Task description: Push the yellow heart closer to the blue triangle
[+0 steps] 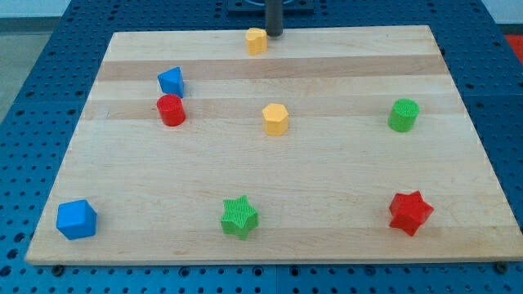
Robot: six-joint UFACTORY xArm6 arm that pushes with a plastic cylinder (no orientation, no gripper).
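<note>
You see my tip [273, 34] at top centre, just right of the yellow heart [257, 40]; the blue triangle [171, 81] sits well left. It's a bare rod: no end effector opening to report.

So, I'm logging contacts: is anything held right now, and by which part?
Nothing is held; there is no gripper. My tip stands at the view's top edge, just right of the yellow heart; contact cannot be told.

Laboratory or robotics test bench. Evidence: a pale wooden surface [327, 175] laid on a blue perforated mounting plate [33, 106] with regular rows of holes; small coloured test blocks set out on the wood.
</note>
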